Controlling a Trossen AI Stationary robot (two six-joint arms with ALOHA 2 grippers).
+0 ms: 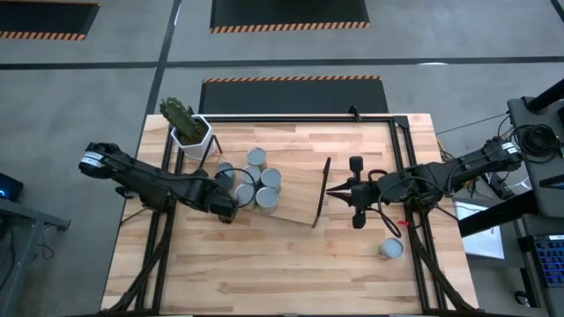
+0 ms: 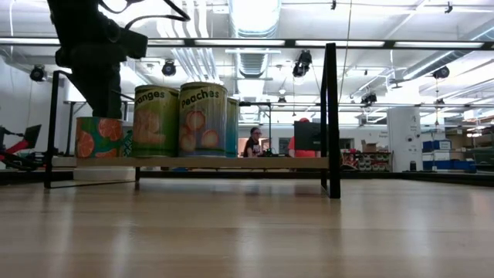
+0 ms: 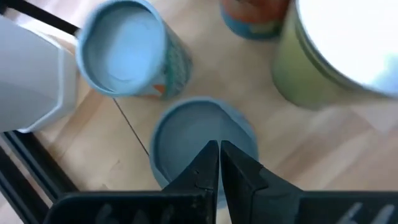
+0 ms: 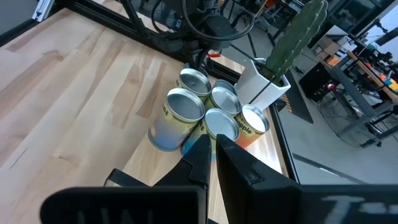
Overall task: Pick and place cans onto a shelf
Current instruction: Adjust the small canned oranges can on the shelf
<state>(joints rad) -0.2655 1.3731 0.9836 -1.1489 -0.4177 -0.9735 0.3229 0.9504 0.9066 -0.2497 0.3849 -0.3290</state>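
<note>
Across the light-wood table [image 1: 291, 264], the biggest of the task's things is the shelf [image 1: 295, 189]: a low pale board lying at a slant near the table's middle, with a thin black wire frame standing at each end; from the low view one dark upright rises at its end. On the shelf's left part stand the cans [image 1: 256, 183], a tight cluster of short cylinders with shiny silver-grey round tops. From above about six show there. From the side their labels appear, orange and green with fruit pictures, one reading "Peaches" [image 2: 203, 120] and another showing orange slices [image 2: 99, 137]. One more can [image 1: 391, 249] stands alone on the table near the right edge, well apart from the shelf.

Behind the cluster, at the table's far left, sits a white hexagonal pot [image 1: 191, 132] holding a green cactus.

The left gripper [image 1: 226, 210] hangs just beside the cluster's near left side, directly over one can's round top [image 3: 193, 134], its fingers [image 3: 202, 171] pressed together with nothing between them. The right gripper [image 1: 332, 188] points at the shelf's right end, close to the wire frame, its fingers [image 4: 200, 155] likewise clenched on nothing.

Far off in the room behind, a person [image 2: 252, 143] sits at a desk.
</note>
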